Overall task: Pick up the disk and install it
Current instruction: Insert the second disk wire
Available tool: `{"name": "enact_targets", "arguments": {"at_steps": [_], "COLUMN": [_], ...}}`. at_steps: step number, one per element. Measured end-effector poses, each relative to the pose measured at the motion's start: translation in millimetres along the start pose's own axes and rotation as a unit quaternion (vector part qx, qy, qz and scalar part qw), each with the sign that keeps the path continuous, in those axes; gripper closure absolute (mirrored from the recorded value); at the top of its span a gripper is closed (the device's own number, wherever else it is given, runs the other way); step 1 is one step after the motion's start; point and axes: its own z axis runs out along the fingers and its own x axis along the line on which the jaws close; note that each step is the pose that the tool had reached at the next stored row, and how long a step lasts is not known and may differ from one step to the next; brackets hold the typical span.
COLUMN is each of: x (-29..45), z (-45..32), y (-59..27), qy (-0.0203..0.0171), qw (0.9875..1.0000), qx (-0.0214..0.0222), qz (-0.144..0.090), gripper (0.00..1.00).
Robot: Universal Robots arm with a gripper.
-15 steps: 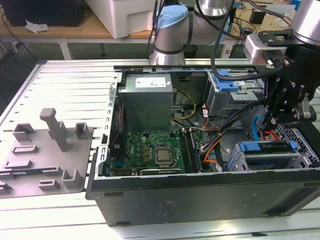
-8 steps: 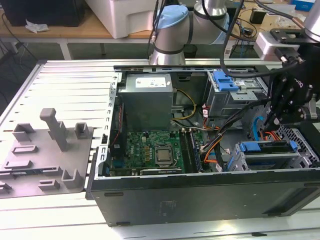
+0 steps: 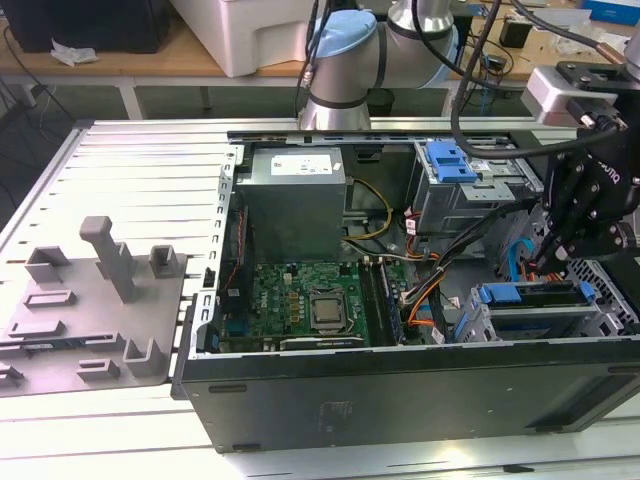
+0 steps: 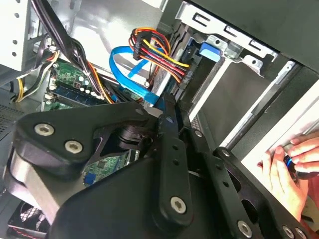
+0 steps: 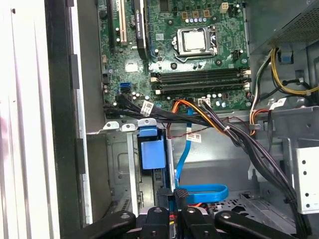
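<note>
**A:** Start at nine o'clock in the exterior view. What's there?

**B:** The grey fixture [image 3: 100, 300] with upright posts, lying on the slatted worktop [image 3: 150, 170]. I see no drive resting on it.

**A:** And at the centre?

**B:** The open computer case [image 3: 400, 390], with the motherboard [image 3: 300, 295] exposed. Towards one o'clock stands a grey cage carrying a blue latch bracket [image 3: 448, 160].

**A:** Where is the disk?

**B:** At about four o'clock. The disk [image 3: 540, 300] appears edge-on in the lower cage at the case's near corner, a blue rail along its top edge. I judge it to be in the bay, or nearly so, though I cannot say it is fully home.

**A:** And the claw?

**B:** The claw [image 3: 562, 250] hangs at three o'clock, just above that cage and close to the disk's rail. I cannot tell how far open it is, nor whether it has hold of anything. In the first wrist view a looped blue cable [image 5: 199, 191] lies just beside it.

**A:** So how far along?

**B:** Late, by my reckoning: the pick-up looks done, and the seating is either being finished or just finished. A person's hand [image 4: 286, 174] rests outside the case in the second wrist view.
</note>
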Motion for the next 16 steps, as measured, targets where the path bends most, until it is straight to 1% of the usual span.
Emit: {"name": "enact_targets", "arguments": {"at_steps": [4,5,11,16], "x": [0.1,0.0,0.0,-0.4], "z": [3.1,4.1,4.2,5.7], "y": [-0.2,-0.3,-0.4,-0.4], "qy": [0.0069,0.0079,0.0079,0.0073], "qw": [1.0000,1.0000,1.0000,1.0000], "qx": [0.0005,0.0006,0.0009,0.0062], "qz": [0.003,0.003,0.003,0.003], "gripper": [0.84,0.84,0.84,0.84]}}
